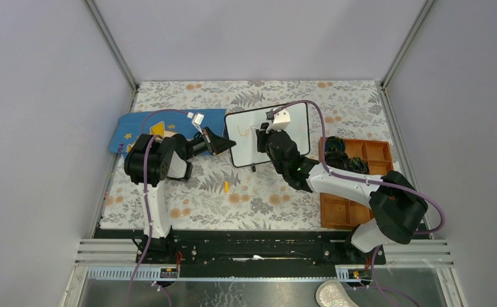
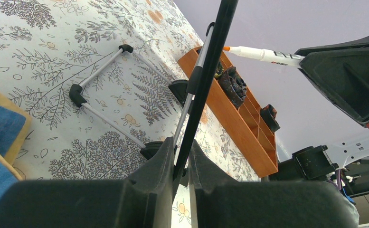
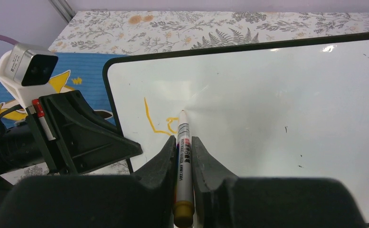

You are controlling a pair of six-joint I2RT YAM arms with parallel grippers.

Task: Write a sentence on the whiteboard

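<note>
The whiteboard [image 1: 297, 128] stands tilted at the middle of the table, white with a thin black frame. My left gripper [image 1: 228, 146] is shut on its left edge; in the left wrist view the frame [image 2: 206, 71] runs edge-on between the fingers of that gripper [image 2: 182, 145]. My right gripper [image 3: 184, 140] is shut on a white marker [image 3: 184, 152] with an orange end. The marker tip touches the board [image 3: 277, 104]. Of the sentence, only an orange "L" and part of a second letter [image 3: 156, 121] show. The marker's orange tip [image 2: 263, 54] also shows from the board's edge side.
A blue mat [image 1: 137, 125] with a yellow plane lies behind the left arm. A wooden compartment tray [image 1: 361, 185] with dark items sits at the right. A small orange cap [image 1: 226, 186] lies on the floral cloth. The board's wire stand legs [image 2: 101, 71] rest behind it.
</note>
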